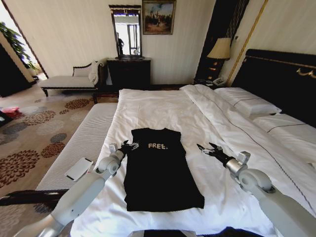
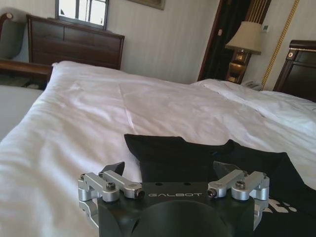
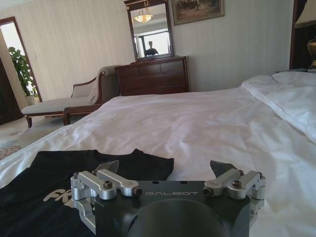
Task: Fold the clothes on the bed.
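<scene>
**Already narrowed, not yet folded short**

Seemingly partway through, the black T-shirt point(image 1: 160, 170) is laid flat on the white duvet of the bed point(image 1: 163, 106), near the foot edge, with its "FREE." lettering point(image 1: 157, 146) upward. No sleeves are seen sticking out at the sides, so the sleeves are judged to be tucked in already; the lengthwise fold, hem to collar, is judged to be left.

The left gripper point(image 1: 128, 146) is held at the shirt's left shoulder, over the cloth edge, its fingers spread and nothing pinched between them. The right gripper point(image 1: 207, 149) is held just beside the right shoulder, over bare duvet, likewise spread and empty.

From the head view, the whole garment and both arms are taken in. From the left wrist view, the collar edge point(image 2: 197, 147) is seen lying between the spread fingers. From the right wrist view, the shirt point(image 3: 74, 175) is shown off to one side of that gripper, apart from it.
</scene>
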